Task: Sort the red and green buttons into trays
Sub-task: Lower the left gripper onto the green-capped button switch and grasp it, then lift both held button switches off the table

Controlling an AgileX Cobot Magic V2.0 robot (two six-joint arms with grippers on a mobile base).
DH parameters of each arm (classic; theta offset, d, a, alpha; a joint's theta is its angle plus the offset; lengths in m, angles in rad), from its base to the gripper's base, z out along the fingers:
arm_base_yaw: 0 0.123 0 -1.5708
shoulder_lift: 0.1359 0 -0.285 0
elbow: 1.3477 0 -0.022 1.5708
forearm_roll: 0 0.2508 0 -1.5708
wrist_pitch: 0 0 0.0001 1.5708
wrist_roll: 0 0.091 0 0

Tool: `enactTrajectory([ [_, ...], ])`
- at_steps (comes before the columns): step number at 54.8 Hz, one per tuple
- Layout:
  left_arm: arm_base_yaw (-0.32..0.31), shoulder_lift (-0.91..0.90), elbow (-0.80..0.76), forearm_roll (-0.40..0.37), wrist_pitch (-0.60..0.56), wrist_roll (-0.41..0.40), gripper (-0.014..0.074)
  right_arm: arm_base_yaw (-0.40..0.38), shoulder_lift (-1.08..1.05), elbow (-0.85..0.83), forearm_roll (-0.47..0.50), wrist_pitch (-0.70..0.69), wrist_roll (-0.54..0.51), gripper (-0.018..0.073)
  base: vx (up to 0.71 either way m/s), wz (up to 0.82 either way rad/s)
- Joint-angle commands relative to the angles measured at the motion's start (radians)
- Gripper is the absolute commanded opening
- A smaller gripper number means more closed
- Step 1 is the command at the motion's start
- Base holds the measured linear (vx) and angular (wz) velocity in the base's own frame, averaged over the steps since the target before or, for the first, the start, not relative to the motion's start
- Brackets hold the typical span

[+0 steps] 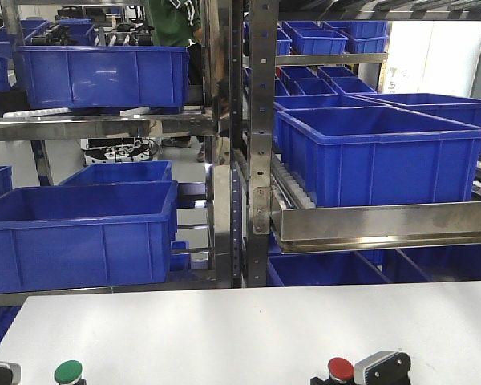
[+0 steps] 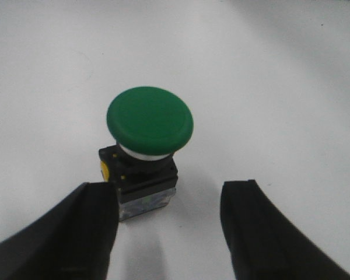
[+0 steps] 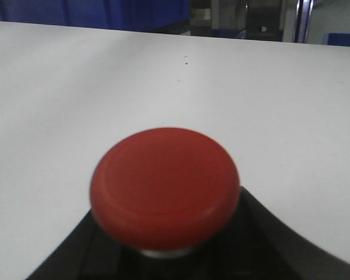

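Crates: deep blue plastic crates [image 1: 381,156] sat on metal shelves [image 1: 104,124], insides mostly hidden.
Left claw [image 2: 169,189]: released; round green-capped push button [image 2: 150,121] stood upright ahead of its fingers [image 2: 76,233].
Right claw [image 3: 169,248]: sat around round red-capped push button [image 3: 164,186]; grip unclear.
Room: white surface [image 1: 248,329] lay wide ahead.

The front view is bright and evenly lit, and the light seems to come from above. The white table [image 1: 240,321] carries almost no shadow. The blue crates [image 1: 381,152] look sharp and strongly coloured. A steel rail [image 1: 385,220] gives dull reflections, and a white patch [image 1: 437,56] behind the shelves is overexposed.

The left wrist view is soft and a little grainy. The green button [image 2: 150,121] has a weak sheen on its cap and throws a soft shadow on its own body. The left gripper [image 2: 169,195] has fingers [image 2: 52,239] that are almost black, without detail.

In the right wrist view the red button [image 3: 165,189] is too near the lens and blurred. The table behind it is clearer.
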Motion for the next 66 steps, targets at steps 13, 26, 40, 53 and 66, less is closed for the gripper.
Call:
enactTrajectory([
  [13,-0.004,0.139,-0.079,-0.062,-0.290,0.047,0.0514,-0.002,-0.047,-0.011,0.018,-0.140,-0.003,-0.0008,0.00,0.00],
  [26,-0.004,0.178,-0.166,-0.062,-0.279,0.042,0.0505,-0.002,-0.047,-0.011,0.018,-0.140,-0.003,-0.0008,0.00,0.00],
  [40,-0.004,0.179,-0.170,-0.038,-0.286,0.045,0.0148,-0.002,-0.047,-0.011,0.016,-0.140,-0.003,-0.0008,0.00,0.00],
  [53,-0.004,0.146,-0.165,0.080,-0.325,0.042,-0.0005,-0.002,-0.075,-0.011,-0.023,-0.120,0.001,-0.0008,0.00,0.00],
  [66,-0.004,-0.051,-0.076,0.045,-0.276,0.043,-0.0002,-0.002,-0.272,-0.011,-0.155,0.107,0.090,-0.0008,0.00,0.00],
])
